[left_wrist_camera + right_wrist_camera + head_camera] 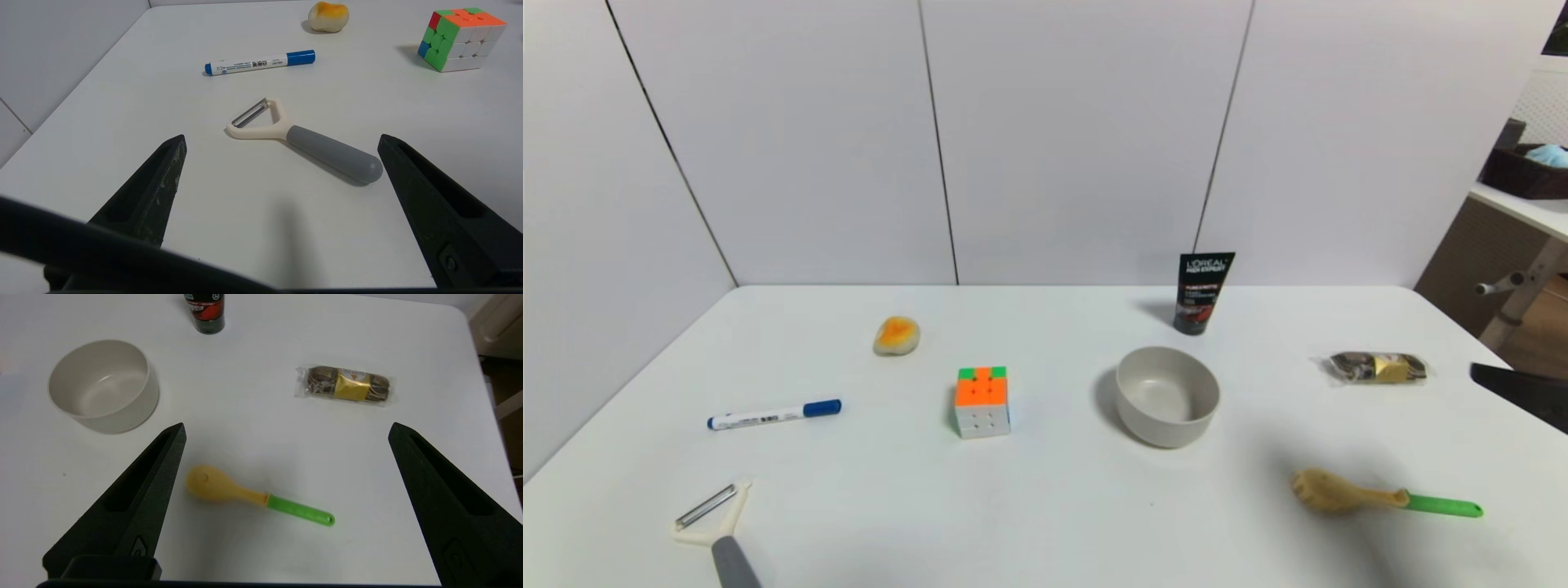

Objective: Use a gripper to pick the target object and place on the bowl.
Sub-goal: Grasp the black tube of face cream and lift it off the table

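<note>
Starting stage, nothing picked yet. White counter (1045,506) carries it all; bowl (1167,395) empty near centre, tube (1203,292) standing on its cap just beyond it at about 1 o'clock, untouched. Right gripper (286,433) hovers over the spoon (253,496), fingers spread wide, empty; tube well apart at 11 o'clock. Left gripper (282,143) spread wide over the peeler (302,136), idle.

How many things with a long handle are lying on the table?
2: a grey-handled peeler at the near left corner, and a green-handled wooden spoon near right, in front of the bowl. None seem hidden.
</note>
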